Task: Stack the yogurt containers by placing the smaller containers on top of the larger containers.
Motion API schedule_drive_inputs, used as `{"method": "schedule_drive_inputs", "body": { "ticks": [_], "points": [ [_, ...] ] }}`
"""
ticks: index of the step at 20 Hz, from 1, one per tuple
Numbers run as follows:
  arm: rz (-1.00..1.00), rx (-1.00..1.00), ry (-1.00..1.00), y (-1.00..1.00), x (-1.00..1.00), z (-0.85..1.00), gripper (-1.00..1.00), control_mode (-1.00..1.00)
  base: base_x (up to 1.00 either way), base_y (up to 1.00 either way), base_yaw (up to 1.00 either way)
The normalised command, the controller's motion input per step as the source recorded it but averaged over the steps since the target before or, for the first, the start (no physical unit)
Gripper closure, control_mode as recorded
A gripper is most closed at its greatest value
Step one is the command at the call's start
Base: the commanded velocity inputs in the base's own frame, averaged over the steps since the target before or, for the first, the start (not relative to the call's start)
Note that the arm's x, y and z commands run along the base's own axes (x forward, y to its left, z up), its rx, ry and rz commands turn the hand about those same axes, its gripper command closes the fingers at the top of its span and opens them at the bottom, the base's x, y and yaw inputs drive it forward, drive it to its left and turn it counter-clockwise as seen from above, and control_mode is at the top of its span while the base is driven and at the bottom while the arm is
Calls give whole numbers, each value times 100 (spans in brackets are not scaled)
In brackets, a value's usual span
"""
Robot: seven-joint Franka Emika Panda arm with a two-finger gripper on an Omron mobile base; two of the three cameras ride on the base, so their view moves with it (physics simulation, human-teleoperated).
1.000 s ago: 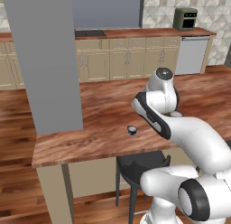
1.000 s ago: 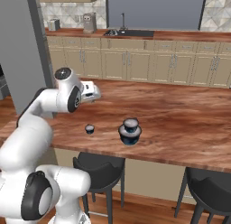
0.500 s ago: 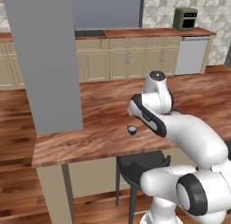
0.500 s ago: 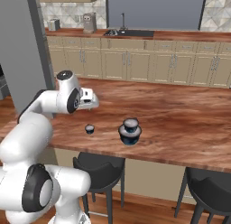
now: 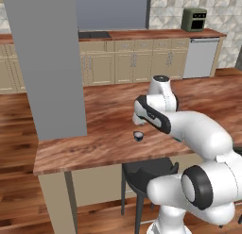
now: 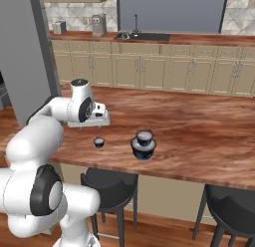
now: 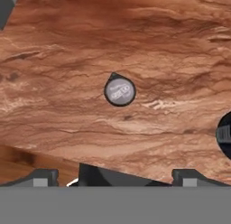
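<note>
The tiniest yogurt container (image 6: pixel 99 141), a dark cup with a pale top, stands alone near the counter's front edge (image 5: pixel 138 135). To its right the widest dark blue cup (image 6: pixel 143 150) appears to carry the middle-sized cup (image 6: pixel 144 137) on top. My gripper (image 6: pixel 95 125) hangs open a little above the counter, just behind and left of the tiny cup, fingers pointing down (image 5: pixel 138 121). In the hand view the tiny cup (image 7: pixel 119 91) lies ahead of the widely parted fingertips (image 7: pixel 45 177), and the big cup's edge (image 7: pixel 224 135) shows at the right border. Nothing sits between the fingers.
The wooden island counter (image 6: pixel 199 136) stretches far to the right. Dark stools (image 6: pixel 107 181) stand below its front edge (image 5: pixel 146 169). A grey pillar (image 5: pixel 47 63) rises at the counter's left end. Cabinets, a sink and appliances line the back wall.
The arm has swung toward the tiny cup and the hand has dropped lower over the counter. The cups have not moved. The jaws stay wide open.
</note>
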Motion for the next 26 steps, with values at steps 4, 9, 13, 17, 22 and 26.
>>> {"method": "schedule_drive_inputs", "body": {
  "ticks": [4,9,13,17,22,26],
  "points": [
    [0,0,12,12,0,-32,-100,-100,0,0,0],
    [0,0,10,13,0,-33,-100,-100,0,0,0],
    [0,0,6,3,0,-28,-100,-100,0,0,0],
    [0,2,2,0,0,-21,-100,-100,0,0,0],
    [0,2,1,0,0,-19,-100,-100,0,0,0],
    [0,3,0,0,2,-12,-100,-100,0,0,0]
  ]
}}
